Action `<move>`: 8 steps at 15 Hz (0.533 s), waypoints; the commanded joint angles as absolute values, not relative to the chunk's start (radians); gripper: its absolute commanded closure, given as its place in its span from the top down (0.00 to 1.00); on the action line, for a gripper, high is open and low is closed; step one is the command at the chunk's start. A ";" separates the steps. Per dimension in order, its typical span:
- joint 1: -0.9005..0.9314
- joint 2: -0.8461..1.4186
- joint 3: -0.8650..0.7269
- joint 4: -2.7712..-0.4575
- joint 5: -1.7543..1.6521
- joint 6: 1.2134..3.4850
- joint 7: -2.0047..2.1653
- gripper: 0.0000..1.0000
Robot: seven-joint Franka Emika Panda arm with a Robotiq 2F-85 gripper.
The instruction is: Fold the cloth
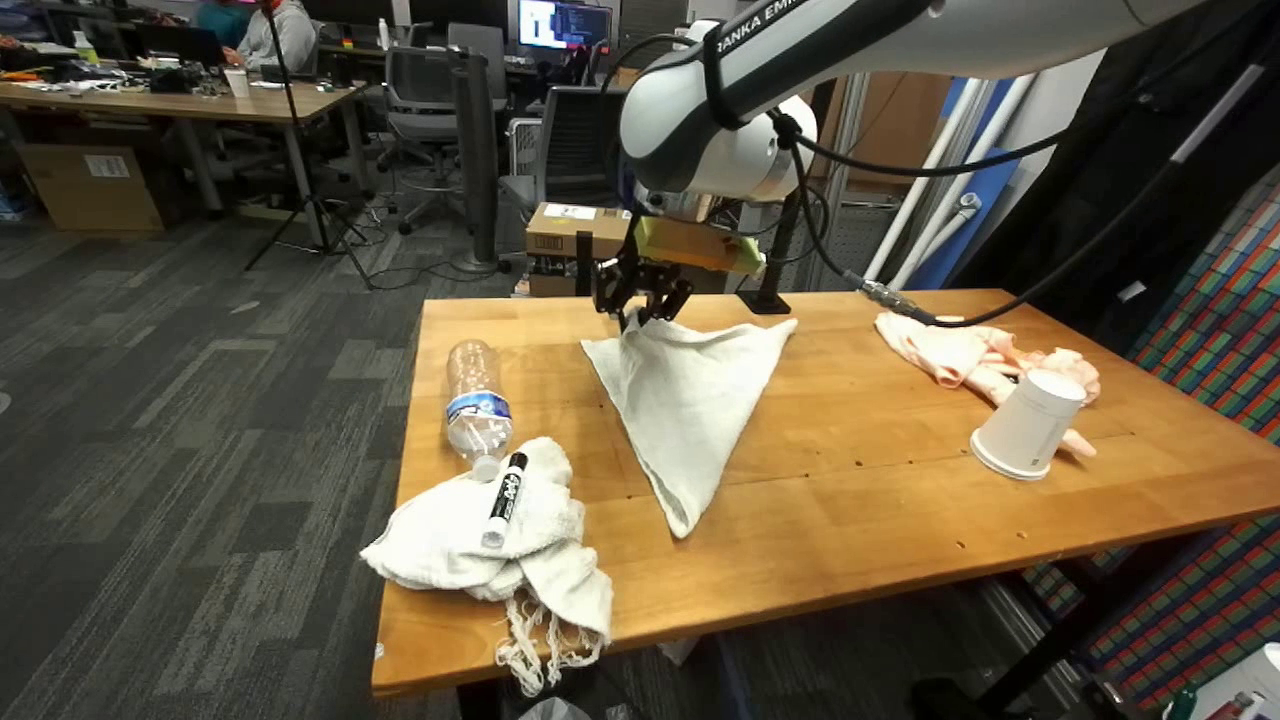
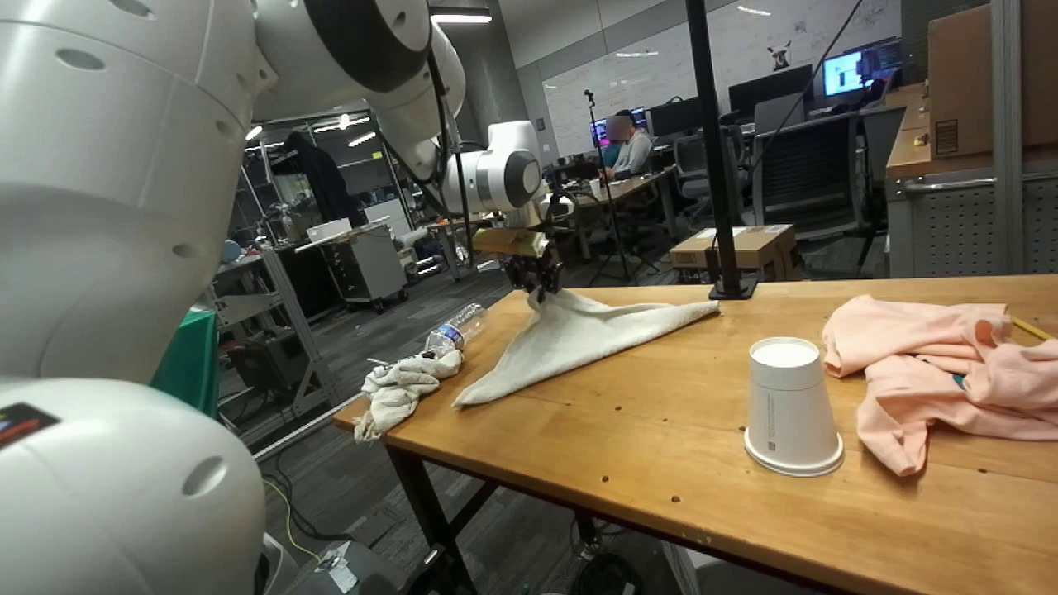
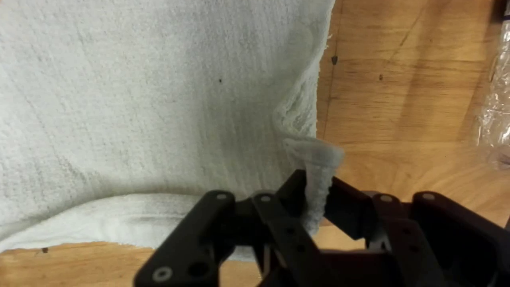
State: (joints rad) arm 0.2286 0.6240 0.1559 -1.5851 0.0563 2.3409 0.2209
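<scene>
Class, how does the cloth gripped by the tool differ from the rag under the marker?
The cloth is mostly spread out; the rag is bunched. The tool grips the cloth; a marker lies on the rag. The rag is fringed; the cloth looks plain-edged. Both are whitish fabric on the table.

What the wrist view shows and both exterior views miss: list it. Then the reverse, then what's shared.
Only the wrist view: a dark speck on the cloth.
Only the exterior views: a white cup and a lumpy white rag.
All: the cloth, the gripper shut on it, the wooden table and the plastic bottle, cropped in the wrist view.
</scene>
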 commanded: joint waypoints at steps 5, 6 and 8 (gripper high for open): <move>0.234 0.700 0.167 -1.484 0.096 2.320 0.199 0.08; 0.235 0.707 0.169 -1.476 0.097 2.320 0.198 0.08; 0.241 0.727 0.172 -1.451 0.093 2.318 0.196 0.08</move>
